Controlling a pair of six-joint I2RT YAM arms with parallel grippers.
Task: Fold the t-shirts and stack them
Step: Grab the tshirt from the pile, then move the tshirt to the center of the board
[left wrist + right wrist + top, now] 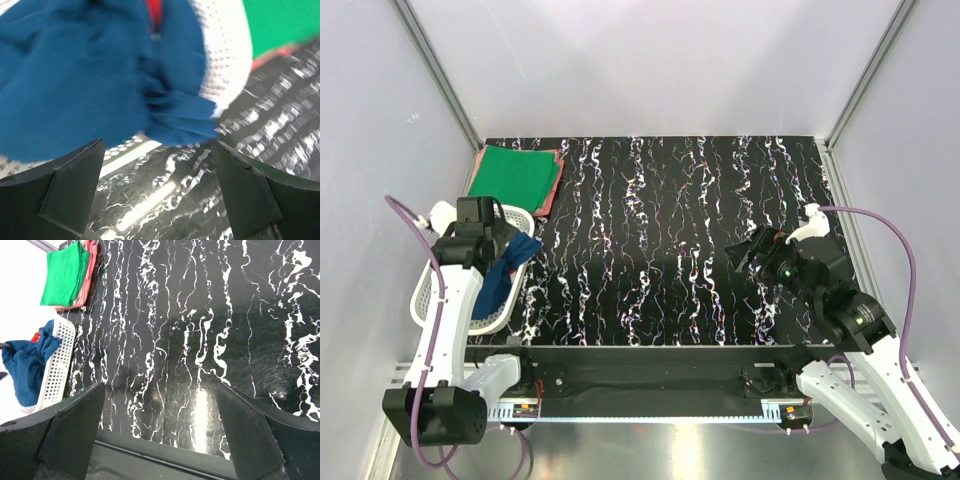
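The blue t-shirt (505, 272) droops over the basket (428, 295) rim at nine o'clock on the bench (650, 220), lying one-to-seven, just beneath the left pincer (498, 232), whose jaws are apart and empty, while the right pincer (752, 256), likewise apart, sits well off at three o'clock.

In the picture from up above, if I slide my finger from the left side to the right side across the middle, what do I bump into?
white basket → blue t-shirt hanging over its rim → black marbled table → right gripper
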